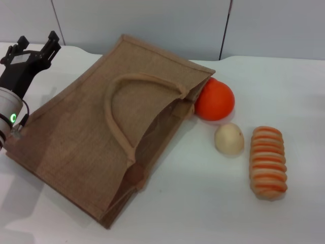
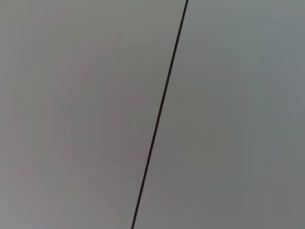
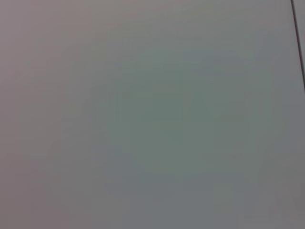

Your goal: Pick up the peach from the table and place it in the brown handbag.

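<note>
The brown handbag (image 1: 109,129) lies flat on the white table (image 1: 213,203), its mouth facing right and one looped handle (image 1: 124,101) on top. No peach shows in any view. My left gripper (image 1: 36,41) is raised at the far left, beyond the bag's left corner, open and empty. The right gripper is out of view. Both wrist views show only a plain grey wall with a dark seam (image 2: 159,114).
A bright orange fruit (image 1: 216,99) rests against the bag's mouth. A pale cream egg-shaped fruit (image 1: 229,138) lies just in front of it. An orange-striped bread roll (image 1: 268,162) lies at the right. A grey panelled wall (image 1: 152,20) stands behind the table.
</note>
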`<state>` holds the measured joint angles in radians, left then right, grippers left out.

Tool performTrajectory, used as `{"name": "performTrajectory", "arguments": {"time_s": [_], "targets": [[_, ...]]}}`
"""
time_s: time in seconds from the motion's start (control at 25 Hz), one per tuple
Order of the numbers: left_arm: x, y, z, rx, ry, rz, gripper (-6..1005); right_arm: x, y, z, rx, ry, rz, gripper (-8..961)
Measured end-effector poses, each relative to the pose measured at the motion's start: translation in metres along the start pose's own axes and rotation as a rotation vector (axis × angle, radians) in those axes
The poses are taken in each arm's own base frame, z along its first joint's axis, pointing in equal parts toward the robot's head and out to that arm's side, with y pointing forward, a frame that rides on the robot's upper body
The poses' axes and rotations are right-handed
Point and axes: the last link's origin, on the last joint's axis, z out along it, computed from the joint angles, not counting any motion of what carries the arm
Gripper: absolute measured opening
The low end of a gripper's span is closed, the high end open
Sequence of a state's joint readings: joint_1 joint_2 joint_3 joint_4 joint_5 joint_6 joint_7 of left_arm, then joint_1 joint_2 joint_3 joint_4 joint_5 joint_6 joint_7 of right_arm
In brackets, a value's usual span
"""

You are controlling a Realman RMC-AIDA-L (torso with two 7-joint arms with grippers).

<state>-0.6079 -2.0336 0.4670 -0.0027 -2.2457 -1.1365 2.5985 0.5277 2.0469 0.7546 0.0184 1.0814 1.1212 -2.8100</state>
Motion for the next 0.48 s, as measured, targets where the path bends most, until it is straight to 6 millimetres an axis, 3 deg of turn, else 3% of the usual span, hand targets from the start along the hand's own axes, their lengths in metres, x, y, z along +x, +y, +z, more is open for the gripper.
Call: {"name": "performTrajectory", "arguments": {"time_s": [0.48], "targets": [[0.0003, 0.0009, 0.0005, -0.005, 0.001, -0.028, 876, -0.0003, 0.0019, 0.0012, -0.009, 0.001, -0.002, 896]]}}
